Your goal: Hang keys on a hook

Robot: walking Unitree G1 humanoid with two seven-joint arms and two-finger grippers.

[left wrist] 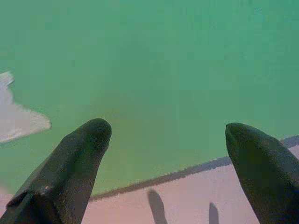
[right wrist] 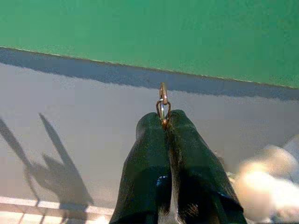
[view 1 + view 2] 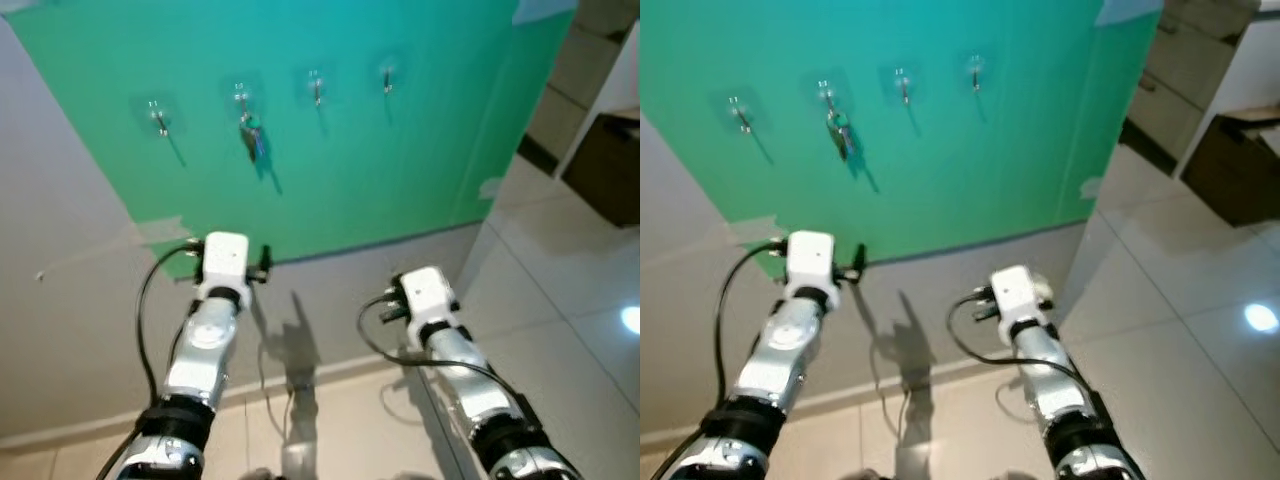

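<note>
Green board (image 3: 400, 150) on grey wall, four hooks in a row. Second hook (image 3: 241, 98) from 9 o'clock already has keys (image 3: 252, 138); the other three are bare. Left gripper (image 1: 163, 154) spread wide, nothing in it. Right gripper (image 2: 164, 122) pinched tight on a key ring (image 2: 162, 103), below the board's lower edge.

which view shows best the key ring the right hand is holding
The right wrist view: the key ring sticks out from the tips of the shut right hand, sharp against the grey wall. In the eye views the ring itself cannot be made out past the right wrist.
</note>
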